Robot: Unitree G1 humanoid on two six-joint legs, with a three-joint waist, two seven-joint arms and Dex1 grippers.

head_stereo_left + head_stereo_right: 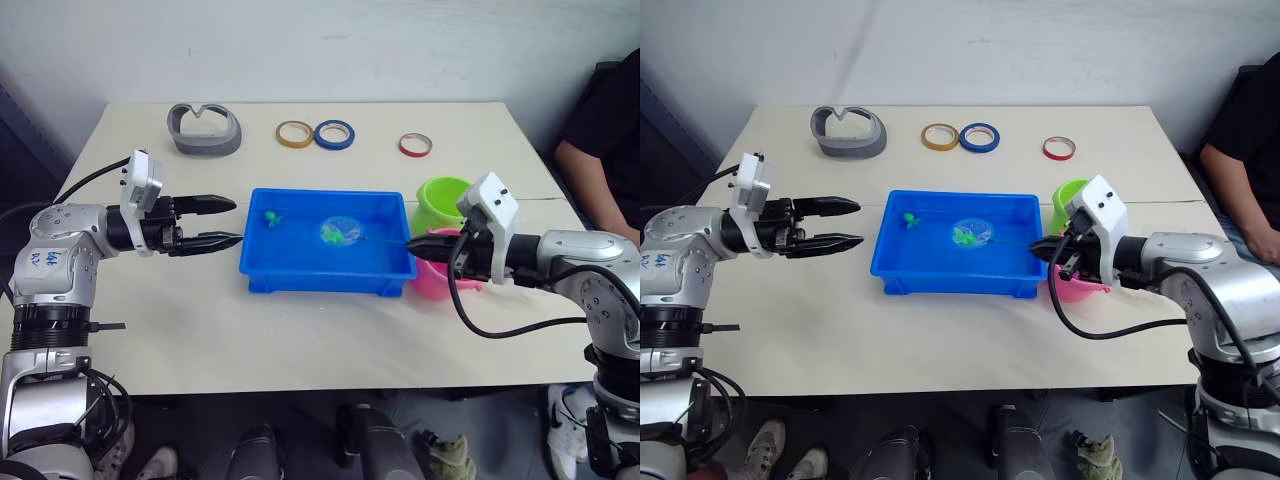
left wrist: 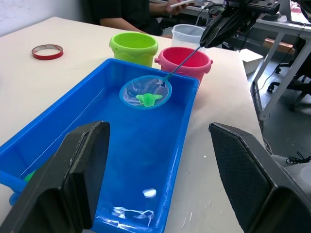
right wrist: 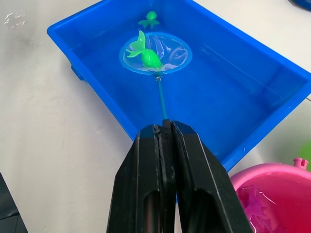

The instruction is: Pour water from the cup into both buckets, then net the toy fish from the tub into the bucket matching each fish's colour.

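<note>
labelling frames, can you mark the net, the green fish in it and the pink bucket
net (image 3: 154,52): right wrist view, on the mesh inside its round hoop.
green fish (image 3: 148,57): right wrist view, on its body, lying in the net.
pink bucket (image 2: 184,57): left wrist view, on its inner wall below the far rim.

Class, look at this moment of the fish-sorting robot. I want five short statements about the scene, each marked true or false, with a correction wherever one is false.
1. The right gripper is shut on the net. True.
2. The net holds a pink fish. False: the fish in the net is green.
3. The left gripper has open jaws and holds nothing. True.
4. The tub now holds no fish outside the net. False: a second green fish lies in the tub beyond the net.
5. The net is held over the green bucket. False: it is over the tub.
</note>
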